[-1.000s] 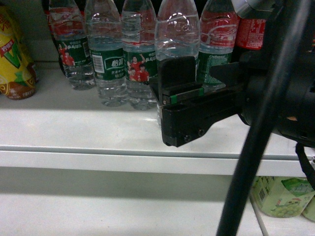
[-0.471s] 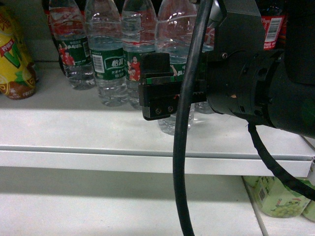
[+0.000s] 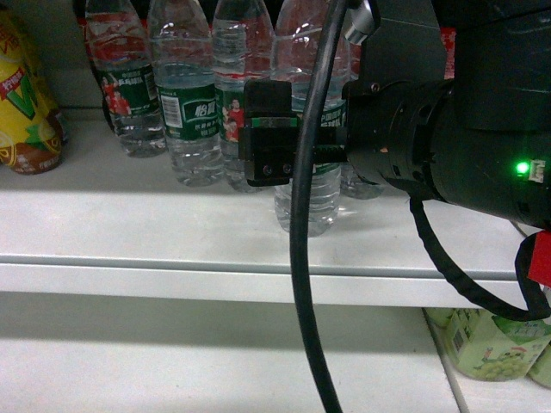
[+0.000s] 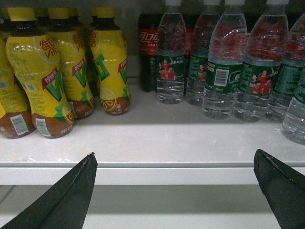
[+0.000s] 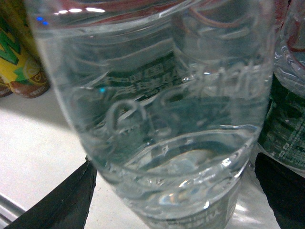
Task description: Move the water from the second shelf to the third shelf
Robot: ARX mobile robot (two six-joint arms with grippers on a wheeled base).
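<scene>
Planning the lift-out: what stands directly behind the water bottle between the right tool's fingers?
Behind the water bottle at the right tool stand more green-labelled water bottles; anything further back or right is hidden by the arm.

Head view level with shelf, wrist views closer, all sharing water bottles.

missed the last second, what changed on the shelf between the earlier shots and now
The right gripper slid left along the shelf row and now brackets the front clear ribbed plastic water bottle with a green label, which fills the right wrist view; whether it is clamped is not clear. That bottle does not look shifted. The other water bottles, the yellow drink bottle and the white shelf stayed put.
</scene>
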